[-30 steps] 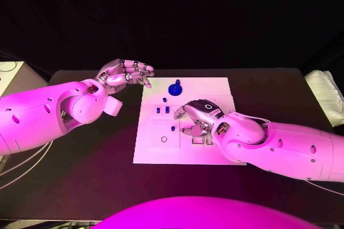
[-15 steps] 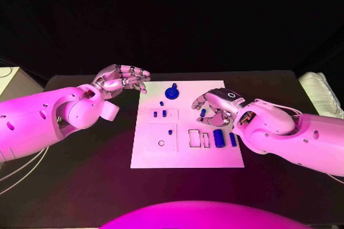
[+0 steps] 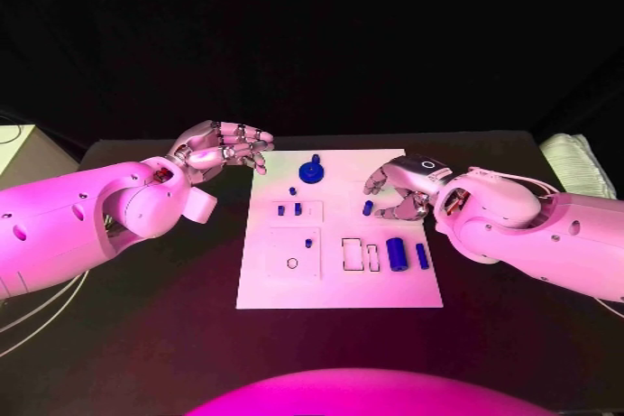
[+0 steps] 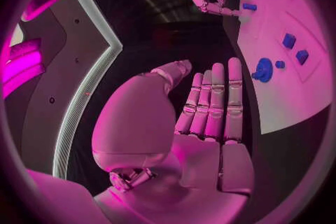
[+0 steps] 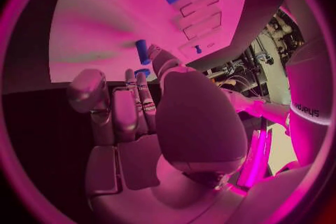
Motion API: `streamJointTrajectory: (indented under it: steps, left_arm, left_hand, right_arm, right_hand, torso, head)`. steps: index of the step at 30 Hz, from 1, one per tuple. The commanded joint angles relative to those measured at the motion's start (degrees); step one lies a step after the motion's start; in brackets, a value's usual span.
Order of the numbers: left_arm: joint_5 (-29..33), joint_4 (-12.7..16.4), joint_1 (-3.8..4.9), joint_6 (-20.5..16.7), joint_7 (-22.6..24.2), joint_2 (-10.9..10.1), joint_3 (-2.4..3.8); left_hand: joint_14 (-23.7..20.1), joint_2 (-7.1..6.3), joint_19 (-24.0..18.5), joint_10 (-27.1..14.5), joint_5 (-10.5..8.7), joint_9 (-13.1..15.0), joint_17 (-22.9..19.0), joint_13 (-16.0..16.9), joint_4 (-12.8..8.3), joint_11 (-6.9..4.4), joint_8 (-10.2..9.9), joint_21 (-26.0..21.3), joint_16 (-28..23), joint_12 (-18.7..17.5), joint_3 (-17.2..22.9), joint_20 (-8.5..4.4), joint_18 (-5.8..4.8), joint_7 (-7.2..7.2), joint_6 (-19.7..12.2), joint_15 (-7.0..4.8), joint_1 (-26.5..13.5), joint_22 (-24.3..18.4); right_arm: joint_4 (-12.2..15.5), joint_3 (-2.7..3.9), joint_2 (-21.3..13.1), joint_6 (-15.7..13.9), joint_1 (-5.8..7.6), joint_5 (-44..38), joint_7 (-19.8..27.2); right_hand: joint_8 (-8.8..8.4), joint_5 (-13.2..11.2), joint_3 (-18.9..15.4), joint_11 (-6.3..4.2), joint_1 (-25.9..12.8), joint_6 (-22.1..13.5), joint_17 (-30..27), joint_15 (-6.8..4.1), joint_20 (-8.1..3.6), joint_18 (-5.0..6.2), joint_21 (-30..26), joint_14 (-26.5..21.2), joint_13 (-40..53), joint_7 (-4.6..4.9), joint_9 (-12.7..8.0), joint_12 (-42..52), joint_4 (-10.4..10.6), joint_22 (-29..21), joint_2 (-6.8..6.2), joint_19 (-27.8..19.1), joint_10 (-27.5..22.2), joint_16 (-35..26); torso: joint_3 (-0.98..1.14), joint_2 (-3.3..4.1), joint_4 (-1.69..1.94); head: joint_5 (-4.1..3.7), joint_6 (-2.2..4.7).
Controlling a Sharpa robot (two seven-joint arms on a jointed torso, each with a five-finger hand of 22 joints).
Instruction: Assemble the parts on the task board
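Note:
The white task board (image 3: 338,285) lies in the middle of the table. On it are a blue knob (image 3: 312,171) at the far edge, small blue pegs (image 3: 298,208) left of centre, and two blue cylinders (image 3: 397,253) lying near the right edge. My right hand (image 3: 403,189) hovers over the board's far right part with its fingers loosely bent and nothing in them. A small blue piece (image 3: 368,207) sits just off its fingertips (image 5: 142,51). My left hand (image 3: 221,145) hangs beyond the board's far left corner, empty, its fingers (image 4: 210,101) side by side.
The black table (image 3: 143,326) has free room on both sides of the board. A pale ribbed object (image 3: 579,172) lies at the table's right edge. A light box (image 3: 20,150) stands off the left edge.
My right hand has drawn back from the slots in the board's middle towards its far right, uncovering two blue cylinders. My left hand has barely moved. The camera has shifted.

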Motion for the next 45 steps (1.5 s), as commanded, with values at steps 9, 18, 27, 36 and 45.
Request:
streamJointTrajectory:
  steps: [9,18,27,36,45]
  left_arm:
    - [0.2,0.2,0.00,0.7,0.7,0.1,0.04]
    - [0.2,0.1,0.00,0.8,0.7,0.1,0.04]
    - [0.2,0.0,0.00,1.0,0.6,0.1,0.04]
    - [0.2,-0.2,0.00,1.1,0.4,0.1,0.04]
    - [0.2,-0.8,0.00,1.2,0.2,0.2,0.04]
  left_hand:
    - [0.2,-0.01,0.5,0.2,0.31,-0.1,-0.1,-0.1,-0.1,0.08,-0.3,0.3,-0.3,-0.2,-0.1,0.14,0.66,0.07,-0.3,0.02,0.5,0.2]
    - [0.2,0.03,0.5,0.2,0.31,-0.1,-0.1,-0.1,0.0,0.08,-0.3,0.4,-0.3,-0.3,-0.1,0.15,0.65,0.06,-0.2,0.04,0.4,0.3]
    - [0.2,0.03,0.5,0.2,0.31,-0.1,-0.1,-0.1,0.0,0.08,-0.3,0.4,-0.3,-0.3,-0.1,0.15,0.65,0.06,-0.2,0.04,0.4,0.3]
    - [0.1,0.06,0.4,0.3,0.32,-0.1,-0.2,-0.1,0.1,0.07,-0.2,0.6,-0.4,-0.3,-0.1,0.15,0.63,0.02,-0.1,0.04,0.4,0.4]
    - [0.1,0.08,0.4,0.3,0.33,-0.1,-0.2,-0.1,0.0,0.05,-0.2,0.6,-0.4,-0.3,0.0,0.13,0.64,-0.01,-0.1,0.02,0.5,0.5]
  right_arm:
    - [-2.7,-0.31,2.9,5.0,-0.27,-0.6,-0.7]
    - [-3.4,-0.35,3.8,3.2,-0.59,0.1,-1.5]
    - [-3.0,-0.35,3.9,-0.3,-0.83,0.6,-2.5]
    - [-2.3,-0.34,3.5,-3.7,-0.97,1.0,-3.7]
    - [3.2,0.16,0.0,-6.8,-0.89,2.6,-4.5]
  right_hand:
    - [0.02,-0.9,1.4,-0.65,2.0,2.2,0.6,-0.50,-0.39,0.04,1.6,0.0,0.1,0.77,0.0,2.1,1.9,1.1,1.52,0.5,3.0,0.7]
    - [1.23,-4.4,10.2,-1.90,1.5,6.2,4.3,-1.56,-1.43,-1.16,8.8,1.9,0.1,1.24,0.3,2.4,4.2,5.3,1.67,2.6,9.6,2.8]
    - [2.85,-6.0,16.3,-3.30,1.0,8.6,6.1,-2.69,-2.36,-2.30,15.5,2.6,1.0,0.31,1.5,2.2,2.7,9.5,1.58,4.0,15.1,3.8]
    - [5.17,-7.4,20.4,-4.03,0.7,9.8,6.8,-3.43,-2.77,-2.92,19.2,2.7,2.2,-0.07,3.7,1.6,-0.7,11.8,2.80,4.7,18.1,4.1]
    - [6.34,-7.1,22.5,-4.12,-0.9,9.3,7.1,-3.51,-2.88,-3.02,19.9,2.7,3.0,-0.07,5.4,0.6,-2.8,12.4,2.42,4.7,19.1,4.2]
  torso:
    - [-0.09,0.08,-0.01]
    - [-0.03,0.05,-0.06]
    - [-0.03,-0.03,-0.08]
    - [-0.02,-0.06,-0.07]
    - [0.03,-0.09,-0.23]
  head:
    - [-0.07,-0.29]
    - [0.12,-0.53]
    - [0.12,-0.58]
    - [0.09,-0.48]
    - [0.29,-0.35]
